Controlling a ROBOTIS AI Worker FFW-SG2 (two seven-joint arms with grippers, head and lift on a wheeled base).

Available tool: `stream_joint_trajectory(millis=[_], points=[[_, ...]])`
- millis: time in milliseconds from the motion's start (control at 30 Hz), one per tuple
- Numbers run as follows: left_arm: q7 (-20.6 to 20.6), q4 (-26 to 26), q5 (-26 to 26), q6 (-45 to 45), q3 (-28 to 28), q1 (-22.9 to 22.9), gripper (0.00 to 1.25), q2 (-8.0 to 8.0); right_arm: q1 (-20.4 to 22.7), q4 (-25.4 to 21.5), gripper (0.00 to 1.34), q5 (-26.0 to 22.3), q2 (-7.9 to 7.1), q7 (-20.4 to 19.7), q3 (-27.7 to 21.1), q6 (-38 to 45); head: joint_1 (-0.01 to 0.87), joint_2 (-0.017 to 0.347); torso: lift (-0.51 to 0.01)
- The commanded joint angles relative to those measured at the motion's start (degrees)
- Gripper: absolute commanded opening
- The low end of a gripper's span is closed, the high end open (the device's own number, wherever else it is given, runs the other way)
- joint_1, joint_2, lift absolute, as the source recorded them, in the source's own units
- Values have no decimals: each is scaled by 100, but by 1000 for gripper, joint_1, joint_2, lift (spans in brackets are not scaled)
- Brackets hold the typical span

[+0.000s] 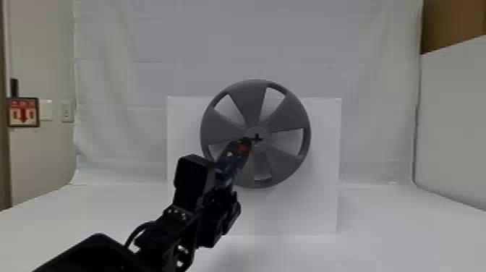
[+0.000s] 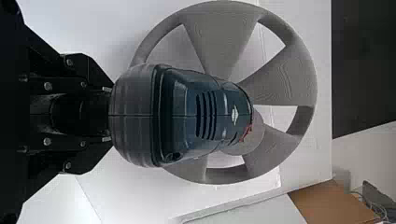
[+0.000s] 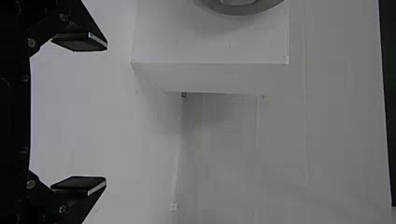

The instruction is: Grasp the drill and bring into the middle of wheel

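"Your left pincer (image 2: 108, 114) is pinching the drill (image 2: 187, 114), whose body is sitting just above the grip."

"And the wheel (image 1: 252, 103) is standing ahead of that pincer, a little to its right. You're having the drill's long axis pointing away from you, nose (image 1: 246, 141) beside the hub (image 1: 258, 131); I'm not telling whether they're touching."

"So you're probably needing to line up that axis. Your left pincer is lying nearer; your right one (image 3: 106, 113) is waiting spread."

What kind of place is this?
Probably a robot test area: white sheeting hangs as a backdrop, a wheel stands against a white box, and a robot arm holds a drill.
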Motion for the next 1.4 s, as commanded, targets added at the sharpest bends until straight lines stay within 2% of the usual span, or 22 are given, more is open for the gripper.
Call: stream_joint_trajectory(millis=[0,467,600,933,1133,1200,1367], points=[[0,0,-12,9,6,0,37,0,0,-6,1071,0,0,0,5,0,54,31,-403],[-44,0,-39,-9,15,9,35,0,0,2,1071,0,9,0,5,0,54,31,-403],[-184,-27,-39,-17,68,53,35,0,0,2,1071,0,18,0,-12,0,54,31,-403],[-413,-448,23,-26,279,273,35,26,9,2,1071,0,53,0,-30,0,54,31,-403],[-457,-659,155,-70,622,510,37,35,0,2,1071,18,88,0,-21,0,54,31,-403],[-413,-686,137,-79,789,624,35,0,9,2,1071,18,97,0,-21,0,54,31,-403],[80,-677,199,-70,1167,888,35,-88,0,2,1071,61,141,0,14,0,54,31,-403]])
